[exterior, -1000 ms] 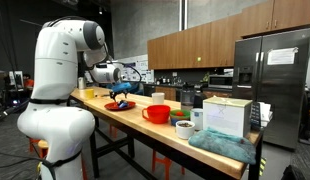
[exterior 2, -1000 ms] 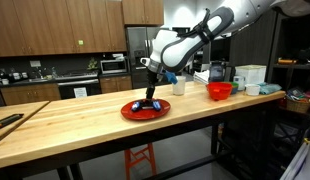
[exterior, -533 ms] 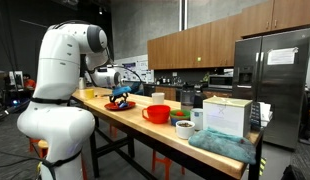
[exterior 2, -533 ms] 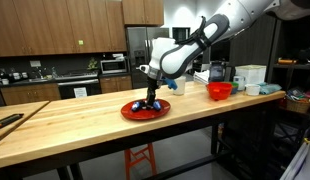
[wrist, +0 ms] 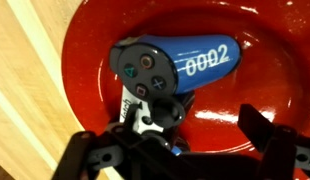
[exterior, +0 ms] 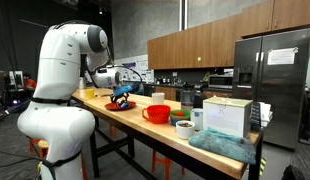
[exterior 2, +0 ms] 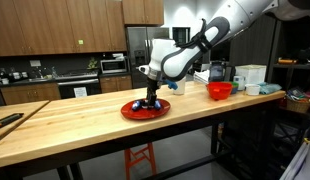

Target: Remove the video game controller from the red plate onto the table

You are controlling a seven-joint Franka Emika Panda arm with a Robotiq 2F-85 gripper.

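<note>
Gripper (exterior 2: 149, 96), jaws spread wide and holding nothing, hangs low over the video game controller (wrist: 175, 65), which we see lying inside the rim of the red plate (exterior 2: 130, 112). Bare table (exterior 2: 65, 130) stretches left of the plate; a red bowl (exterior 2: 220, 91) stands well right.

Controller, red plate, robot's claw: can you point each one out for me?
video game controller (wrist: 200, 62): wrist view, on its blue body by the white digits.
red plate (wrist: 263, 78): wrist view, on bare red floor right of the controller.
gripper (exterior 2: 149, 96): in an exterior view, between its open fingertips, over the plate.
</note>
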